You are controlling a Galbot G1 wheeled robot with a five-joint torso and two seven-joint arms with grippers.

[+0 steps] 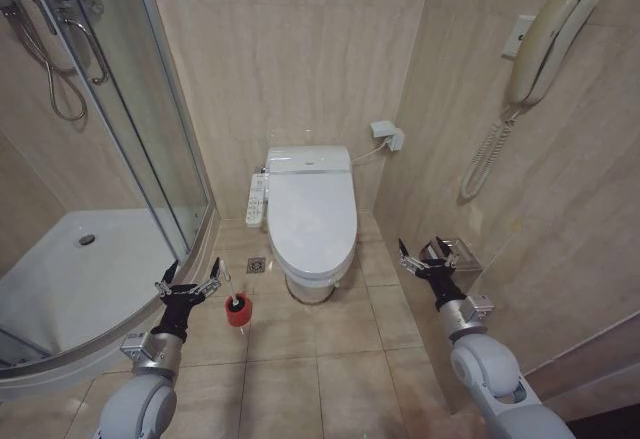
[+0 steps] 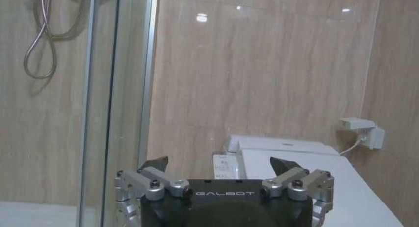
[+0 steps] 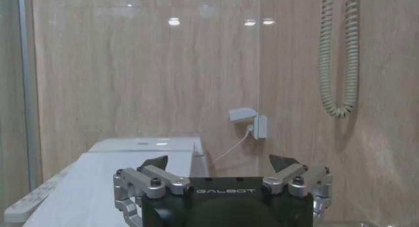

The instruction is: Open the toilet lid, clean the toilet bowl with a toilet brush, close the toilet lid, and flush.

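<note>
Toilet lid [image 1: 312, 214] down flat over bowl, long axis running away from robot, ahead and between left gripper [image 1: 187, 288] and right gripper [image 1: 426, 258], both spread, empty, roughly equidistant.

The lid [image 1: 312, 209] is smooth, glossy white plastic, and so is the tank unit [image 1: 309, 158] behind it. The walls [image 1: 300, 49] are polished beige stone-look tile that mirrors the ceiling lights; the floor [image 1: 300, 359] tiles look similar but duller. The shower door [image 1: 150, 109] is clear glass in a shiny metal frame, with a chrome hose [image 2: 39, 40] behind it. The brush [image 1: 228, 284] has a white stick in a glossy red cup [image 1: 238, 311]. Both grippers, left [image 1: 187, 281] and right [image 1: 423, 256], show matt black bodies with brushed metal links.
</note>
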